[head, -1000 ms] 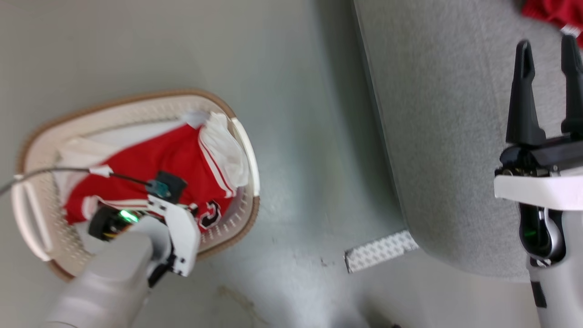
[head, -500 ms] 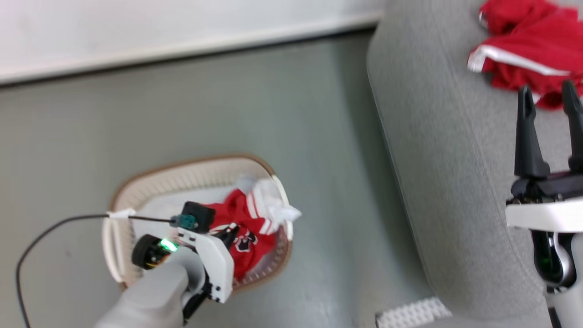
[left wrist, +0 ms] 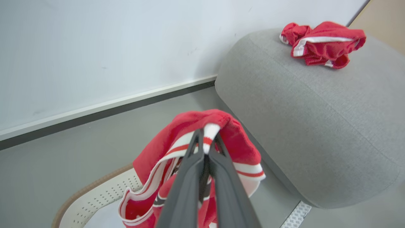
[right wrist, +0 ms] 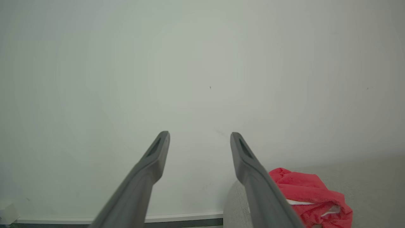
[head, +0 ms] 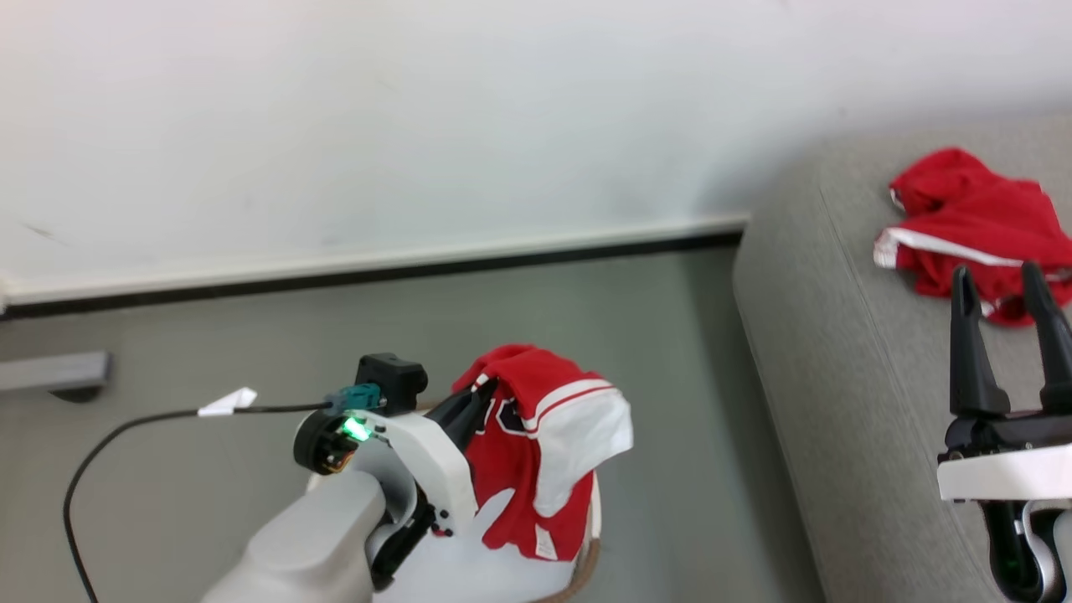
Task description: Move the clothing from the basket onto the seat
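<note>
My left gripper [head: 484, 394] is shut on a red garment [head: 536, 452] with white stripes and black-and-white lettering, which hangs above the cream basket [head: 589, 563]. In the left wrist view the fingers [left wrist: 205, 139] pinch a fold of this clothing [left wrist: 190, 126] over the basket's brown rim [left wrist: 95, 199]. A second red garment [head: 971, 222] lies crumpled on the grey seat [head: 837, 377] at the right. My right gripper [head: 1001, 280] stands open over the seat, near that garment, nothing between its fingers [right wrist: 200, 136]. The right wrist view has the lying garment [right wrist: 303, 193] low on the right.
A white wall with a dark baseboard [head: 377, 272] runs behind the grey floor. A black cable [head: 126, 427] trails from my left wrist. A grey flat object [head: 50, 373] sits at the far left. A white perforated strip [left wrist: 295, 217] lies by the seat's base.
The head camera has tilted up, bringing the wall into view. My left gripper has risen out of the basket with the red garment hanging from it. The right gripper stays open.
</note>
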You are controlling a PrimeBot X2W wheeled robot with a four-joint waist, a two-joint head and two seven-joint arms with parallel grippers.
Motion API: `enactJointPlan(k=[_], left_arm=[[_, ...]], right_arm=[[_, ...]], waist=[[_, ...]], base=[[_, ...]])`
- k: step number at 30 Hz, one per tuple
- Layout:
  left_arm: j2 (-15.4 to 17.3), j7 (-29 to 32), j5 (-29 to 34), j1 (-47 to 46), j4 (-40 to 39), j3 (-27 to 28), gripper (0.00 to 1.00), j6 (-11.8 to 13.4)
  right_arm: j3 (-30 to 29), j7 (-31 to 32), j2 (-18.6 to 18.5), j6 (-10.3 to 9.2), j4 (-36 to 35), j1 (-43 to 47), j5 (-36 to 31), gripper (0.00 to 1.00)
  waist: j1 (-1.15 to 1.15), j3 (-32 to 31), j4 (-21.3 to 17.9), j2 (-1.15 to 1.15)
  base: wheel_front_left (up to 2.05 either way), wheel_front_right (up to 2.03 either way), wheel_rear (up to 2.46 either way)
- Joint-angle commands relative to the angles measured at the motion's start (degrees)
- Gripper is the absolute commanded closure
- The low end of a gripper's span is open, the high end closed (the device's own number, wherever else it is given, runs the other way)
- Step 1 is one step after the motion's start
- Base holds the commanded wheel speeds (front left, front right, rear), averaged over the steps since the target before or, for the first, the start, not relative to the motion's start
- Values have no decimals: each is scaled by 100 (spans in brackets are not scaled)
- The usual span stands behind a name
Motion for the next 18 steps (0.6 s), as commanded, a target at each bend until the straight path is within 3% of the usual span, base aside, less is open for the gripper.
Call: enactJointPlan(k=[1, 6, 13, 18], left_arm=[[59, -9, 141, 213, -240, 225, 100, 43], [88, -9, 534, 474, -1029, 863, 100, 199], [196, -9, 952, 532, -1853, 1203, 100, 390], [261, -9, 913, 469, -2449, 1453, 100, 464]], right_arm=[[-15, 5, 3, -13, 17, 147, 156, 0], [42, 5, 8, -13, 34, 345, 337, 0], [58, 5, 28, -13, 90, 564, 294, 0], [112, 5, 87, -13, 120, 686, 259, 0]], waist=[[2, -390, 299, 0], [2, -724, 471, 0], [2, -966, 618, 0], [2, -1028, 653, 0]], base=[[0, 0, 0], [0, 0, 0], [0, 0, 0], [0, 0, 0]])
